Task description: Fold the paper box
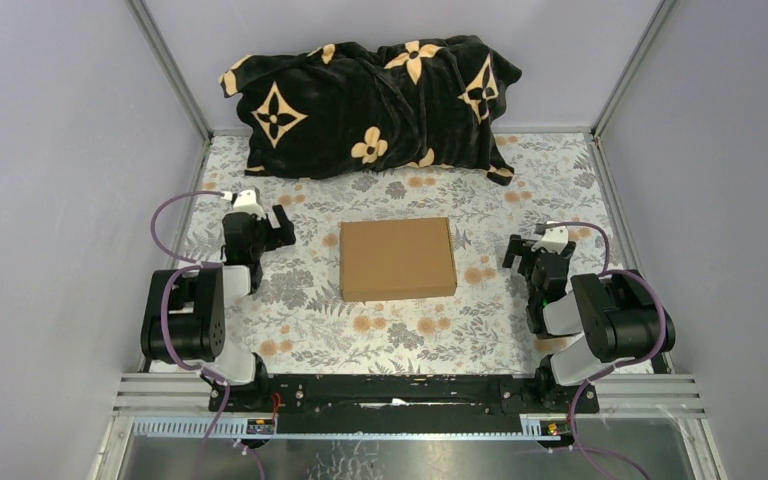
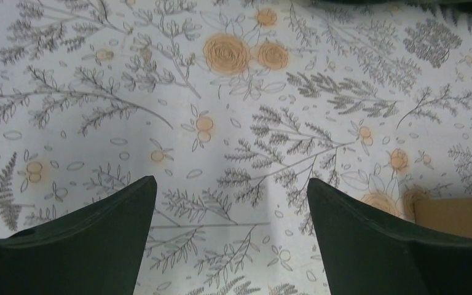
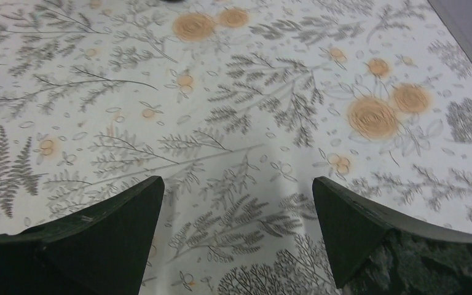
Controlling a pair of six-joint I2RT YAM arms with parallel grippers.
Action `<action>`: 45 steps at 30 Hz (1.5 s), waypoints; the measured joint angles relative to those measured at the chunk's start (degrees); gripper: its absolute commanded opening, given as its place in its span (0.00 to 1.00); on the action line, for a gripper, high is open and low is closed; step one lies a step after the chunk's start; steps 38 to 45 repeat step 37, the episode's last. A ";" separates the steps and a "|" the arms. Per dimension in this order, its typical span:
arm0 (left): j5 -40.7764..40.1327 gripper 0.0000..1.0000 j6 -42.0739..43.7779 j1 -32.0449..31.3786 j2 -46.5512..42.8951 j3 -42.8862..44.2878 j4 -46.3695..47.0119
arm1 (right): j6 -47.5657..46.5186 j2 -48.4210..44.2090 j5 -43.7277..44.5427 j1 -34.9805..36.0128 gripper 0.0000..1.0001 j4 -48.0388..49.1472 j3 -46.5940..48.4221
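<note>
Left end effector (image 2: 230,184) and right end effector (image 3: 238,184) each had their fingers spread wide, holding nothing, just above the floral-patterned bench (image 1: 400,340). Between them and apart from both, the paper box (image 1: 397,259) lay flat at the bench's middle, one corner showing in the left wrist view. Beyond it, a black blanket (image 1: 375,105) with tan flowers lay bunched against the far wall.

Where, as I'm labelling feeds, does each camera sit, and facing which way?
Top external: above, behind the bases, down on paper box, blanket, left arm, right arm.
Left wrist: on left arm, down at tablecloth; open left gripper; box corner right.
Right wrist: on right arm, down at tablecloth; open right gripper.
Shared: top and left wrist show the box.
</note>
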 measured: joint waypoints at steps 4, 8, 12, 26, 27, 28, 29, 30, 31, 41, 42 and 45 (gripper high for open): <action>0.20 0.98 0.07 0.11 0.83 0.55 2.29 | -1.36 -0.09 -2.60 0.00 1.00 0.07 1.68; 1.07 0.99 0.09 0.92 -0.46 -2.89 7.02 | -1.99 -0.09 -3.56 0.00 1.00 0.42 1.84; 4.61 0.99 1.86 0.81 -1.18 -7.08 13.29 | -2.27 -0.09 -4.28 0.00 1.00 0.63 1.84; 2.01 0.99 4.52 -3.02 -0.33 -13.88 26.75 | -2.47 -0.09 -4.59 0.00 1.00 -0.79 2.86; 1.88 0.99 4.55 -3.06 -0.33 -13.81 26.75 | -2.45 -0.09 -4.57 0.00 1.00 -1.27 3.34; 1.64 0.99 4.59 -3.21 -0.33 -13.77 26.84 | -2.45 -0.09 -4.50 0.00 1.00 -1.44 3.78; 1.46 0.99 4.61 -3.30 -0.35 -13.70 26.91 | -2.45 -0.09 -4.46 -0.02 1.00 -1.46 3.98; 1.42 0.99 4.66 -3.34 -0.33 -13.70 26.95 | -2.45 -0.09 -4.44 -0.04 1.00 -1.49 4.07; 1.40 0.99 4.72 -3.34 -0.33 -13.68 26.99 | -2.45 -0.09 -4.44 -0.04 1.00 -1.53 4.09; 0.90 0.99 4.87 -3.39 -0.33 -13.68 26.99 | -2.43 -0.09 -4.44 -0.07 1.00 -2.38 4.44; 0.90 0.99 4.87 -3.39 -0.33 -13.68 26.99 | -2.43 -0.09 -4.44 -0.07 1.00 -2.38 4.44; 0.90 0.99 4.87 -3.39 -0.33 -13.68 26.99 | -2.43 -0.09 -4.44 -0.07 1.00 -2.38 4.44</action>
